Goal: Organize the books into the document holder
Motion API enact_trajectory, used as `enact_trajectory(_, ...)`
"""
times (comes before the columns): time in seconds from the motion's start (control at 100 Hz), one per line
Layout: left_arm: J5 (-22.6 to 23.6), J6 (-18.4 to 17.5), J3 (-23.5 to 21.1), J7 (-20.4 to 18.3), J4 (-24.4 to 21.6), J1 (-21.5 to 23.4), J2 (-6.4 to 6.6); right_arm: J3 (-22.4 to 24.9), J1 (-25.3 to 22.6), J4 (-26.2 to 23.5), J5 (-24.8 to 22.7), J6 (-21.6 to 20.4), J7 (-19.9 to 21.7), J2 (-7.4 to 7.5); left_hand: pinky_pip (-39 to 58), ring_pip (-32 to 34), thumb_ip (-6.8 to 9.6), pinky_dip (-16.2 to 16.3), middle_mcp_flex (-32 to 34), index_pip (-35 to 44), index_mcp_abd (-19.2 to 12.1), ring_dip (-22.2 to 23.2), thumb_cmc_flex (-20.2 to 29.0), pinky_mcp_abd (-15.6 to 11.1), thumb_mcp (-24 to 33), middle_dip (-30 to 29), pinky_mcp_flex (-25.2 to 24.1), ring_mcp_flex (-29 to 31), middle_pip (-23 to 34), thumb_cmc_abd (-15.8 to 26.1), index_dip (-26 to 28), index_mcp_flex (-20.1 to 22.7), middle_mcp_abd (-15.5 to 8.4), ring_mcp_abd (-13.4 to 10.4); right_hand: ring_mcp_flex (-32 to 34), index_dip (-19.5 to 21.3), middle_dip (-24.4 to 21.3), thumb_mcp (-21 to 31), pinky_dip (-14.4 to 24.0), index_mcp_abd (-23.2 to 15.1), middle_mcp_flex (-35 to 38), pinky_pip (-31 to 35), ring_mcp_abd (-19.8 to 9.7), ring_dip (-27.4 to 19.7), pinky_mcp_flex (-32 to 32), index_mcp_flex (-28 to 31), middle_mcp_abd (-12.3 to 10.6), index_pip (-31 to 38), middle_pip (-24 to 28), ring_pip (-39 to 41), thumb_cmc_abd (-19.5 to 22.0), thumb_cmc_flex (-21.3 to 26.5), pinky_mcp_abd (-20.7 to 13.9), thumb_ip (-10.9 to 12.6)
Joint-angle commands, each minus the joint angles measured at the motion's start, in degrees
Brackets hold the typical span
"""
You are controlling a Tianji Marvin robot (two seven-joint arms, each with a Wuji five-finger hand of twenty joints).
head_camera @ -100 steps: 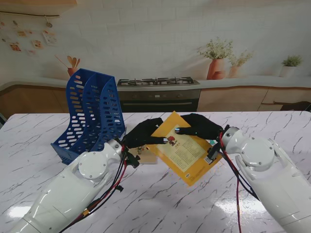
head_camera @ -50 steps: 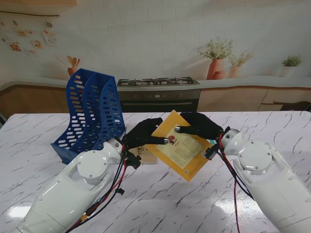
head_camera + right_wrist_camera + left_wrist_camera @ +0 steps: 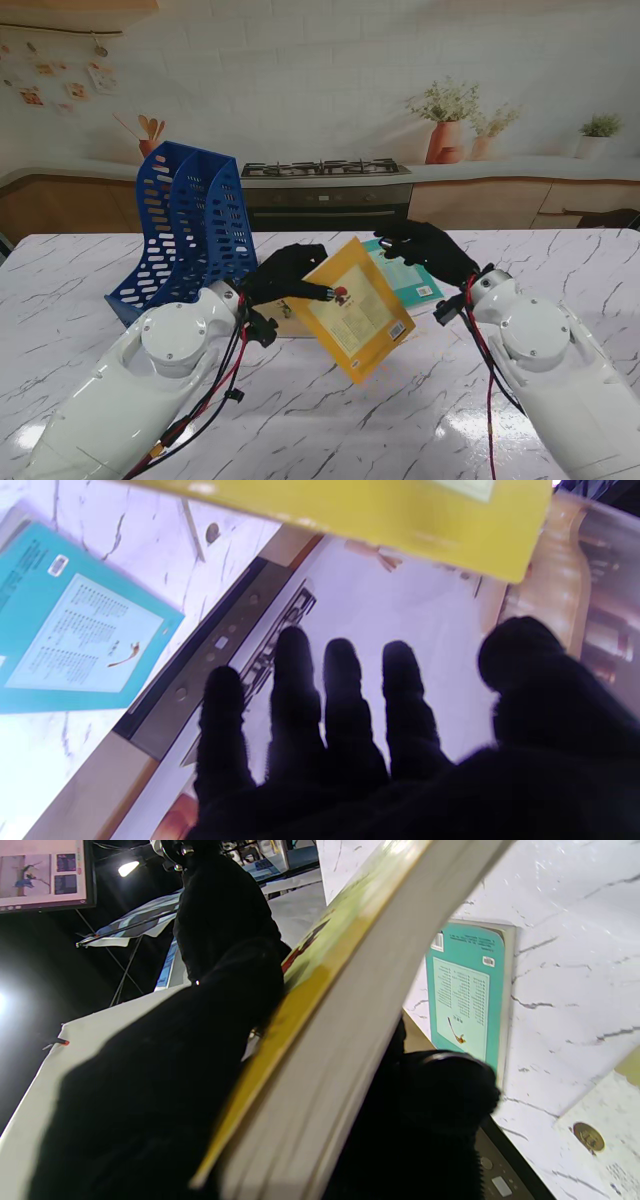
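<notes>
A yellow book (image 3: 357,309) hangs tilted above the table, and my left hand (image 3: 288,274) is shut on its left edge. The left wrist view shows that yellow book (image 3: 320,1040) edge-on between the black fingers (image 3: 165,1075) and thumb. My right hand (image 3: 425,249) has its fingers apart and holds nothing, just right of the book. In the right wrist view its fingers (image 3: 310,705) spread under the yellow book (image 3: 400,520). A teal book (image 3: 410,275) lies flat on the table behind the yellow one. The blue document holder (image 3: 190,235) stands at the far left.
A pale book (image 3: 285,322) lies flat on the marble table (image 3: 330,420) under my left hand, mostly hidden. The teal book (image 3: 467,995) and a corner of the pale book (image 3: 600,1135) show in the left wrist view. A printed kitchen backdrop stands behind the table.
My right hand has let go of the yellow book and drawn back to the right. The left hand now carries the book alone, shifted left, uncovering the teal book.
</notes>
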Motion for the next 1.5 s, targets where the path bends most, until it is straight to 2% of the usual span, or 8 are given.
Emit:
enact_trajectory(0.0,0.98,-1.09,-0.68,0.30,-1.27,0.20,0.10,0.19,-1.28,0.28,0.05,0.66,-0.31,-0.57,5.33,0.53,4.18,-0.63,2.03,3.41,-7.51,-0.56,8.28,-7.98,10.29,1.34,0.51,4.12,0.24,1.32,1.35,2.30,-4.50,-5.61,-1.13,0.86,-0.65,-1.48,-0.64,-0.53,-1.80,-1.13,0.24,-0.68,-1.52,-0.86,-1.19,-1.26,-0.98,-1.39,1.18,-0.63,6.08,2.41)
enact_trajectory(0.31,7.28,5.67,-6.72,0.92,-8.76,3.36,0.97,0.73,-3.13,1.73,-0.86,1.09,-1.97,-0.86,6.05,1.15,4.13,-0.52,2.41,3.23,-7.89,-0.64,7.77,-8.20,10.86,1.31,0.64,4.19,0.07,0.91,1.89,2.63,-4.67,-5.55,-0.67,0.74,-1.04,-3.03,-0.70,-1.09,-0.80,-2.58,0.04,-0.37,-1.71,0.03,-2.25,-0.92,-1.16,-2.08,1.09,-0.36,6.31,2.51)
enact_trajectory(0.49,11.63,10.45,-11.46,0.19,-14.78,6.18,1.71,0.17,-3.01,3.26,-0.31,0.83,-2.18,-1.03,7.55,2.21,4.18,0.21,2.51,3.04,-7.93,-0.46,7.56,-8.04,11.22,1.46,0.78,4.14,0.05,0.78,2.31,2.68,-4.92,-5.03,-0.13,0.65,-1.27,-3.17,-0.54,-1.38,-0.09,-2.76,-0.02,-0.21,-1.62,0.74,-2.35,-0.61,-1.19,-2.04,0.68,-0.32,6.59,2.58)
enact_trajectory(0.85,18.21,16.83,-18.97,-1.63,-24.22,11.09,2.75,-1.67,-2.20,5.16,0.54,-0.12,-2.16,-1.19,8.64,3.26,4.51,0.98,2.66,2.93,-7.93,-0.30,7.40,-8.49,11.37,1.54,1.00,4.20,0.05,0.82,2.52,2.70,-4.82,-4.93,-0.03,0.38,-1.65,-2.23,-0.39,-1.52,0.35,-2.65,0.11,-0.16,-1.71,0.91,-2.60,-0.47,-1.59,-2.20,0.34,-0.97,6.84,2.54)
enact_trajectory(1.11,21.13,20.75,-23.66,-3.40,-28.43,12.83,3.32,-1.83,-2.35,5.49,0.73,-0.38,-1.74,-1.11,8.93,3.71,4.77,1.26,2.65,2.91,-7.93,-0.24,7.31,-8.49,11.19,1.56,0.99,4.15,-0.01,0.78,2.58,2.71,-4.85,-4.80,-0.89,0.22,-1.75,-2.00,-0.66,-1.24,-0.07,-3.38,-0.19,-0.29,-2.35,0.55,-2.59,-0.63,-1.93,-2.82,0.22,-0.87,6.61,2.41)
enact_trajectory(1.49,25.46,23.40,-29.40,-5.44,-31.73,15.96,3.97,-2.75,-1.77,6.22,2.05,0.17,-1.04,-1.18,9.26,4.31,5.08,1.63,2.96,2.88,-7.93,-0.31,6.89,-9.03,11.46,1.52,1.06,4.21,-0.01,0.55,2.55,2.69,-5.25,-4.97,-1.30,0.22,-1.66,-2.87,-0.90,-1.15,-0.49,-4.50,-0.42,-0.30,-2.82,0.47,-2.53,-0.59,-1.81,-3.18,0.43,-0.14,6.19,2.41)
